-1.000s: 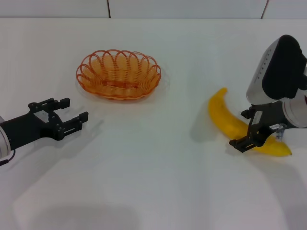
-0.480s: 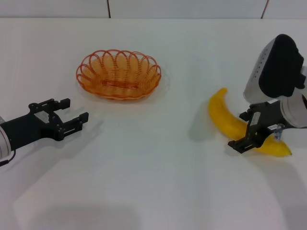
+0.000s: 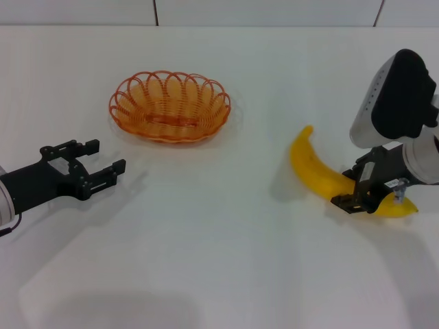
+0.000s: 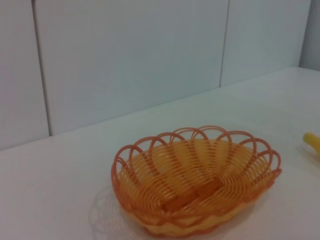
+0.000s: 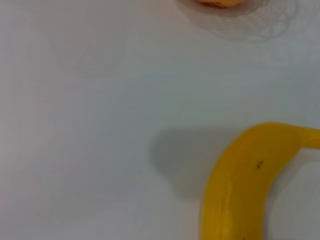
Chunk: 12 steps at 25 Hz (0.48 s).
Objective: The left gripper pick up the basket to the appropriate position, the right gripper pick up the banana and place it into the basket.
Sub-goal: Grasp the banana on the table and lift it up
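Observation:
The orange wire basket (image 3: 169,106) stands on the white table at the back left, empty; it also shows in the left wrist view (image 4: 195,185). My left gripper (image 3: 106,157) is open and empty, low over the table in front of and to the left of the basket, apart from it. The yellow banana (image 3: 314,170) lies at the right. My right gripper (image 3: 359,197) is closing on it near its near end. The banana fills the right wrist view's corner (image 5: 245,185), and its tip shows in the left wrist view (image 4: 312,142).
The white table (image 3: 219,240) spreads between the basket and the banana. A white panelled wall (image 4: 125,60) runs along the table's far edge. A sliver of the basket (image 5: 220,2) shows at the edge of the right wrist view.
My right gripper has begun closing on the banana, and the banana's far tip has swung a little to the left. The left arm and the basket have not moved.

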{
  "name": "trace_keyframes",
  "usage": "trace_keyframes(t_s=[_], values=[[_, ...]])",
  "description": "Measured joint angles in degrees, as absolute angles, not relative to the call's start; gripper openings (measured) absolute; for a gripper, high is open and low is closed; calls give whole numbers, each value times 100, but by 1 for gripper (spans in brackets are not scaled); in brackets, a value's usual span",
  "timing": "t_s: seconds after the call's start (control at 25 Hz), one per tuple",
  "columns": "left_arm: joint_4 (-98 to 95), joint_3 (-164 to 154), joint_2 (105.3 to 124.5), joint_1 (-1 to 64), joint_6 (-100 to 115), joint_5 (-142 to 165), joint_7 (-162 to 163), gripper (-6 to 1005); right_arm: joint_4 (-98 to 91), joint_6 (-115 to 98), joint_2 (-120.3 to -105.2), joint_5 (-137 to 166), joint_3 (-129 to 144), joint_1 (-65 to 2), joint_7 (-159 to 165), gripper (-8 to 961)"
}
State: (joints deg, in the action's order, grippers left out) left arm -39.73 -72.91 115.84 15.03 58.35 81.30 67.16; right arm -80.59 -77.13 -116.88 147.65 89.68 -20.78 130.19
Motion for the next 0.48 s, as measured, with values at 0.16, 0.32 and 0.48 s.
trace_keyframes(t_s=[0.16, 0.32, 0.48], values=[[-3972, -7226, 11600, 1502, 5836, 8130, 6712, 682, -8094, -7716, -11689, 14748, 8959, -2055, 12982, 521], [-3973, -7209, 11606, 1492, 5836, 8130, 6714, 682, -8141, -7693, -11689, 14737, 8960, -2041, 12962, 488], [-3972, -7197, 11608, 1485, 5836, 8130, 6716, 682, -8339, -7604, -11693, 14678, 8936, -2001, 12946, 488]])
